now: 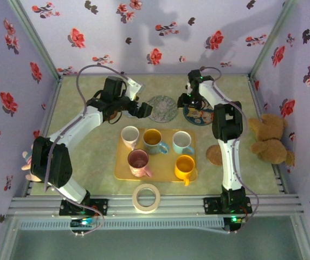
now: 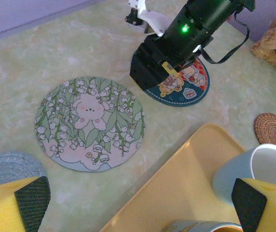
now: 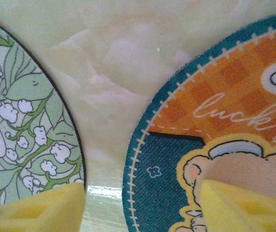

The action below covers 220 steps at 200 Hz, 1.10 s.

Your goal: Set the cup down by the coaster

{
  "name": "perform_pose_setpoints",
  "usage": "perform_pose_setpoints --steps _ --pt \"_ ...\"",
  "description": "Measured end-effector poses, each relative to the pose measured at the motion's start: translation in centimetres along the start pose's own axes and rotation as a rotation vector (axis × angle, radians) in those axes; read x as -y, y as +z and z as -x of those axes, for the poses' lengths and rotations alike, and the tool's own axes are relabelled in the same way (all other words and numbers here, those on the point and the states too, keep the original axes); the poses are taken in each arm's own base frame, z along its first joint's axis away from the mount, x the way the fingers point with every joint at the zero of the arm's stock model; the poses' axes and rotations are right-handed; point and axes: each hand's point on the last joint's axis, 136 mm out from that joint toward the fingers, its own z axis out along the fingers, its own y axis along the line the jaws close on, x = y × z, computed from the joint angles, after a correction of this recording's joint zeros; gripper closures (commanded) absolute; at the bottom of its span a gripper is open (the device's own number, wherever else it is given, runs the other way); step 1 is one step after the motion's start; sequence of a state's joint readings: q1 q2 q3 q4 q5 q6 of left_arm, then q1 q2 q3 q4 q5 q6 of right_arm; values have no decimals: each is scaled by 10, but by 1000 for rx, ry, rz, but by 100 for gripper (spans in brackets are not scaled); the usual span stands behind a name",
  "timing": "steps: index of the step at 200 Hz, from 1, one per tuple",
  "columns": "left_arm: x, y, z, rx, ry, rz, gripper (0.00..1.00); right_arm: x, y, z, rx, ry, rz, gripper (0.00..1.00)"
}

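While the left gripper (image 2: 140,197) gapes empty, the right gripper (image 3: 144,209) hangs parted, empty, over a coaster (image 3: 215,96).

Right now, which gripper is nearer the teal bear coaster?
Right. The right gripper is over the edge of the teal bear coaster; the left gripper hangs to the left of the green bunny coaster.

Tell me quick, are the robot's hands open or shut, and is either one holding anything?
Left gripper: open, fingers wide apart, holding nothing.
Right gripper: open, holding nothing, at the edge of the teal coaster.
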<state>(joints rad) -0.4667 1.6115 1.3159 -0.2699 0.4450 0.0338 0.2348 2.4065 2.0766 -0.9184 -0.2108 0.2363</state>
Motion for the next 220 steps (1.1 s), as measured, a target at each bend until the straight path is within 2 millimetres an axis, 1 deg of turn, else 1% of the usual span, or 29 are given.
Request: perform_pose_setpoints --steps 20,36,56,78,95,112,134,158,173,198,220 --pt "0 -1 2 5 2 0 1 0 -8 1 16 -1 -4 20" --pt "0 -2 6 12 6 1 1 0 -20 1 37 -7 -15 15" --pt "1 -3 11 23 11 1 0 -2 -42 5 81 -14 -23 8" --pt "1 -5 17 35 17 2 0 -6 -73 10 151 -27 -30 1" --pt "2 -6 20 41 19 3 1 -8 -96 10 197 -34 -36 0" --pt "3 -9 22 47 22 4 0 -8 -117 4 233 -37 -46 0" --pt "6 -15 27 65 31 4 0 -5 -138 -6 269 -39 -60 0" --pt "11 -27 36 94 45 6 1 -1 -155 -23 291 -35 -75 1" --pt "14 -35 41 114 54 7 0 3 -164 -35 302 -32 -85 3" --pt "21 -48 45 137 66 7 1 8 -176 -56 315 -18 -94 12" --pt "27 -54 41 142 72 3 1 14 -184 -76 319 2 -103 19"
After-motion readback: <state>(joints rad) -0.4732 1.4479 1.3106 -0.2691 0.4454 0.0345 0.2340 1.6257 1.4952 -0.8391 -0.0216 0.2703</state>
